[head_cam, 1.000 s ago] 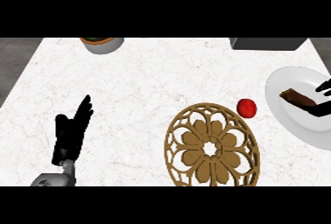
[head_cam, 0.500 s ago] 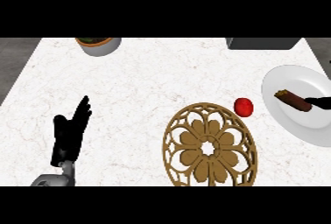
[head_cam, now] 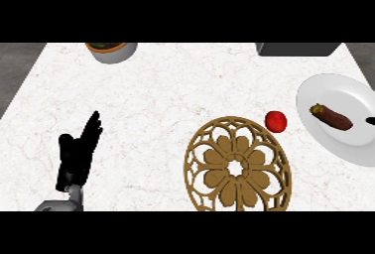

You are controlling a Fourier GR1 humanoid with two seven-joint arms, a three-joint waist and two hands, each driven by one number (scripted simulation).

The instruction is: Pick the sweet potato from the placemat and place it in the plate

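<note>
1. At the right edge of the worktop lies a white plate, cut off by the view's border, and the sweet potato rests on it, dark brown and lying slantwise in the plate's upper middle.
2. A small dark tip shows at the border just right of the sweet potato, apart from it; I cannot tell what it belongs to, and the right robot hand is not otherwise seen.
3. Near the far edge, toward the left, stands a grey bowl with something brown and green inside, partly cut off at the top.
4. A dark box-like thing sits at the far edge toward the right.
5. The round openwork placemat lies at the near edge, right of centre, with nothing on it.
6. A red tomato sits just beside the placemat's upper right rim, between it and the plate.
7. The left robot hand rests at the lower left, fingers straight and up, holding nothing.
8. Bare marble spreads wide across the middle and left, between the bowl and the placemat.
</note>
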